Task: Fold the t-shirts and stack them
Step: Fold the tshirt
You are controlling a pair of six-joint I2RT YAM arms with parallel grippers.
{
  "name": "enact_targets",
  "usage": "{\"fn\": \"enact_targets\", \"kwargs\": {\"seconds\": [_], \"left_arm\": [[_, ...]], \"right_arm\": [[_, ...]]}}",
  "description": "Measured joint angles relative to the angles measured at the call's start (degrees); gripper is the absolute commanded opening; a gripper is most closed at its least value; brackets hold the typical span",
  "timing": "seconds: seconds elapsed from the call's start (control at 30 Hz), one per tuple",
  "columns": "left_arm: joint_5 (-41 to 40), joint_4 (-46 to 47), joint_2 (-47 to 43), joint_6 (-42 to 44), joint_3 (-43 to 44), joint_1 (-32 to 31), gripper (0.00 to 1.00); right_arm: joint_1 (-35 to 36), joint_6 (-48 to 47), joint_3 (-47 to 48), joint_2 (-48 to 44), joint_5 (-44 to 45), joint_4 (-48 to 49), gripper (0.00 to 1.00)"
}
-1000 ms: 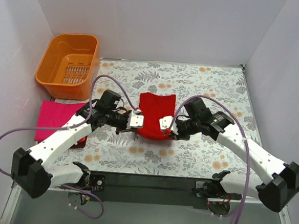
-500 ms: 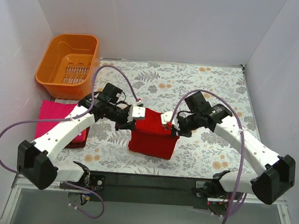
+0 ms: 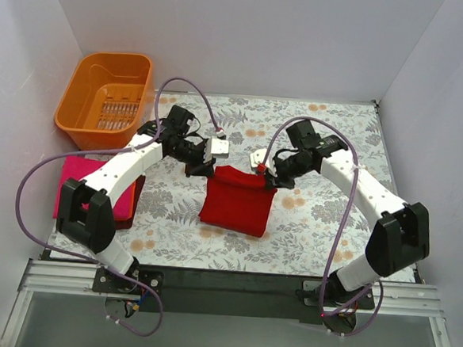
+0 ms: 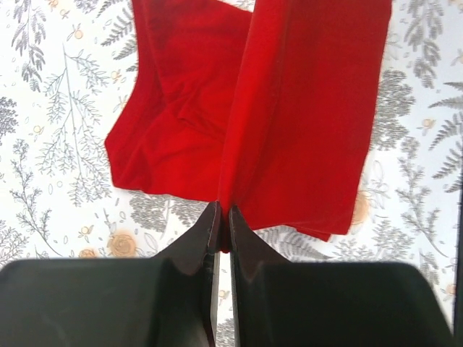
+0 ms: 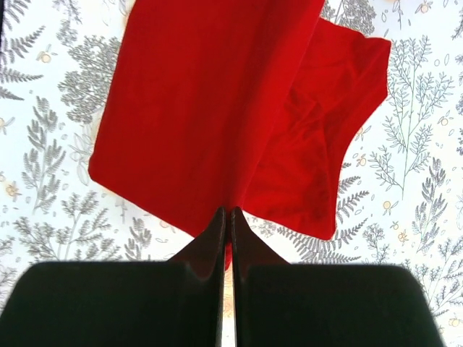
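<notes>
Fold in hand: left hand (image 4: 223,211) and right hand (image 5: 227,213) each pinch a corner of the bright red soft cloth t-shirt (image 3: 233,201), held up over the floral-covered desk (image 3: 338,133). Next, likely: lay it down evenly.

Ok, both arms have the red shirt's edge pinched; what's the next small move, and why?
Probably lower both together and lay the held edge flat before opening. The left fingers and right fingers are shut on the shirt edge, and the rest drapes in folded layers on the table.
</notes>
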Motion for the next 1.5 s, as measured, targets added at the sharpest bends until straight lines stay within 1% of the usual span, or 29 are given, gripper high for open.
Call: {"fn": "enact_targets", "kwargs": {"seconds": [0.23, 0.43, 0.63, 0.87, 1.27, 1.43, 1.5], "left_arm": [[0.9, 0.5, 8.2, 2.1, 5.8, 2.5, 0.00], [1.0, 3.3, 13.1, 2.5, 8.9, 3.8, 0.00], [0.3, 8.0, 15.8, 2.4, 8.8, 3.9, 0.00], [-0.4, 12.8, 18.3, 2.2, 8.7, 3.9, 0.00], [-2.5, 18.4, 22.9, 0.4, 8.7, 3.9, 0.00], [-4.1, 21.2, 24.4, -1.4, 8.9, 3.9, 0.00], [-4.9, 22.1, 25.8, -2.5, 9.6, 3.9, 0.03]], "right_arm": [[-3.3, -3.4, 7.9, 9.6, -1.2, -1.9, 0.01], [-4.7, -5.3, 12.8, 14.9, -1.5, -3.1, 0.01], [-5.7, -6.2, 14.8, 18.9, -1.5, -3.8, 0.01], [-6.5, -6.7, 16.1, 20.8, -1.4, -4.0, 0.01], [-8.0, -6.6, 23.2, 29.2, 0.4, -4.2, 0.01], [-8.4, -6.3, 27.6, 33.7, 1.4, -4.3, 0.01], [-8.6, -6.2, 29.5, 35.7, 2.1, -4.2, 0.01]]}}
